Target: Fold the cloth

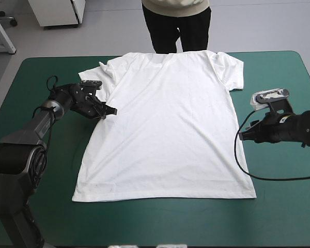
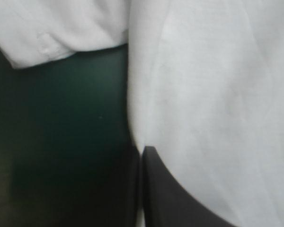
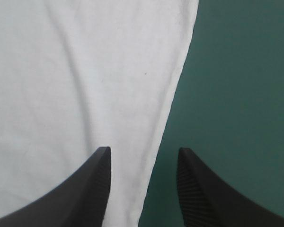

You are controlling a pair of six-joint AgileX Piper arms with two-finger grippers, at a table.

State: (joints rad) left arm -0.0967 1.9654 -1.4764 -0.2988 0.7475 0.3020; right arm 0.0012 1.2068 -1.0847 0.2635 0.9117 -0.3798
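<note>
Lying flat, T-shirt (image 1: pixel 165 129) points lengthwise, collar farthest away.

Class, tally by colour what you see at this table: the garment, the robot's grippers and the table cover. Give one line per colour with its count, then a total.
White: 1, the T-shirt
Black: 2, the left gripper and the right gripper
Teal-green: 1, the cover
Total: 4

Teal-green table (image 1: pixel 279 217), white T-shirt (image 1: pixel 165 129) spread flat on it
</note>
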